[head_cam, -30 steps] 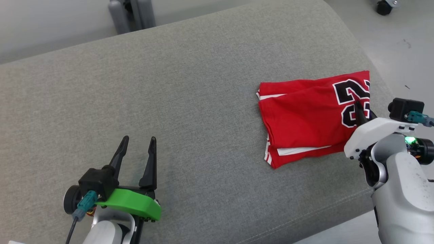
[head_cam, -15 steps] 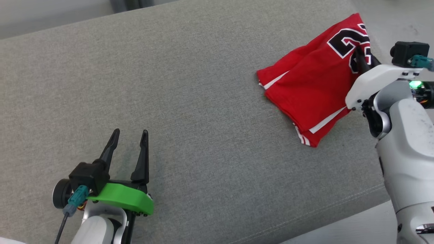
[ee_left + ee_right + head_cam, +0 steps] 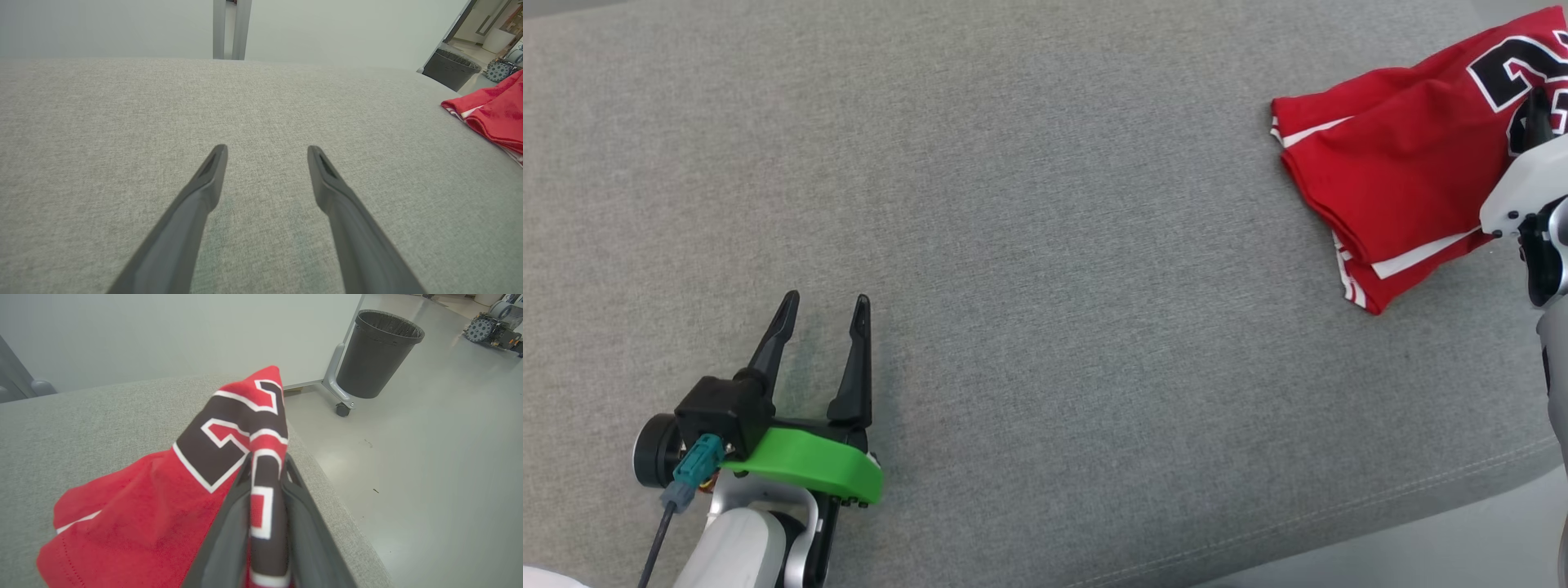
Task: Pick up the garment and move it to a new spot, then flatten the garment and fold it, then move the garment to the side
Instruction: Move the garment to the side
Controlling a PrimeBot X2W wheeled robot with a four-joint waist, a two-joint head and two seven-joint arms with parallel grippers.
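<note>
Placement first: your garment (image 3: 1388, 180), a red one folded into a compact stack, sits at the far right end of the cushion (image 3: 1013, 245). It is close to the edge, and beyond that edge lie the floor (image 3: 429, 457) and a dark bin (image 3: 380, 355). That spot fits the last step of the task, so I judge this to be the put-aside position.

The right tool (image 3: 267, 461) has its 2 fingers pressed together on the printed corner. A ridge of cloth carrying the black-and-white number is pinched between them and raised off the cushion. The rest of the stack trails down from the tool and lies on the cushion, on the left side of the right wrist view.

Holding that 1 corner lets you drag the stack without undoing the folds — though the layers look likely to slide apart if the corner goes higher.

The left tool (image 3: 821, 304) sits low over the cushion with its fingers spread wide and nothing between them. It is well apart from the garment, which lies far off to its right.
</note>
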